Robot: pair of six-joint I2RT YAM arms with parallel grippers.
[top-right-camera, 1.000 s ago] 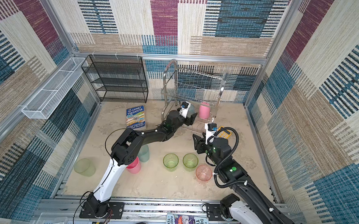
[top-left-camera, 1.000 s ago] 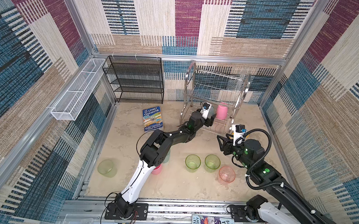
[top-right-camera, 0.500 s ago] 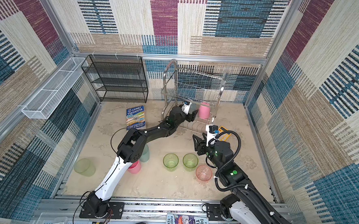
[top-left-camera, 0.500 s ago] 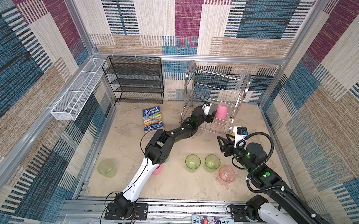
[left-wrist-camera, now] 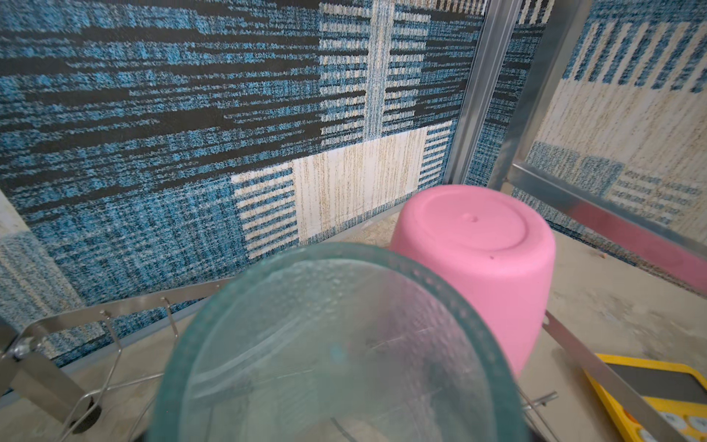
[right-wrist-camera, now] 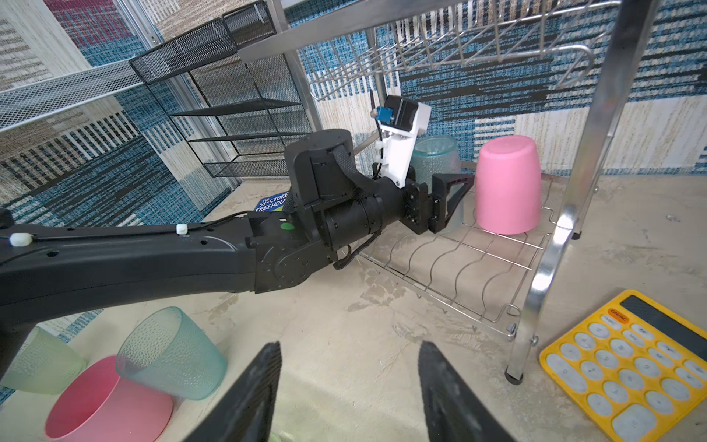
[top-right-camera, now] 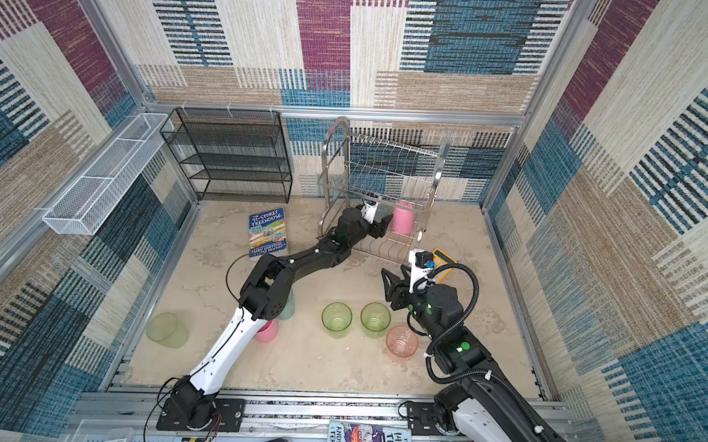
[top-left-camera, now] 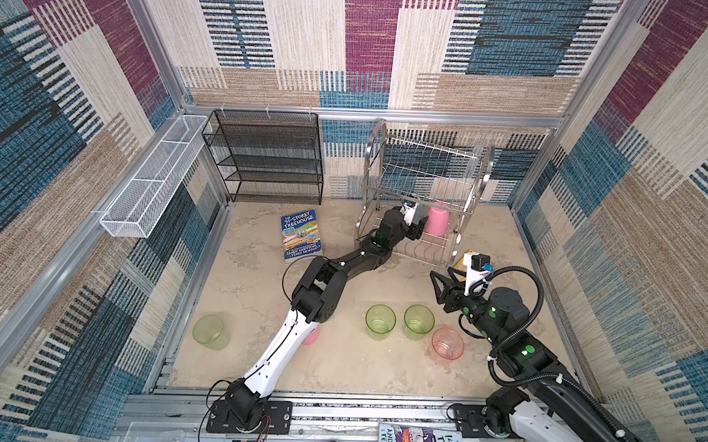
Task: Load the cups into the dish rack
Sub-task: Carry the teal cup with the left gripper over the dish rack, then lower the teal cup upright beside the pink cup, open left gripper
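While the left gripper (right-wrist-camera: pixel 447 180) reaches into the lower tier of the dish rack (top-left-camera: pixel 430 168), its jaws clasp an inverted teal cup (left-wrist-camera: pixel 336 344), which sits just left of an inverted pink cup (right-wrist-camera: pixel 509 183) standing on the tier's wires; whether the two cups touch, and whether the teal rim rests on the wires, cannot be told. The right gripper (top-left-camera: pixel 441 276) hangs with its jaws apart and nothing between them above the bare floor, near the rack's near right leg and well apart from both racked cups. A yellow calculator (right-wrist-camera: pixel 631 363) lies just right of that leg. On the near floor, two upright yellow-green cups (top-left-camera: pixel 380 321) stand side by side, with a salmon cup (top-left-camera: pixel 447 345) just right of them. Under the left arm a second teal cup (right-wrist-camera: pixel 172 352) stands beside a second pink cup (right-wrist-camera: pixel 107 402), both upright. A third yellow-green cup (top-left-camera: pixel 210 331) stands at the near left
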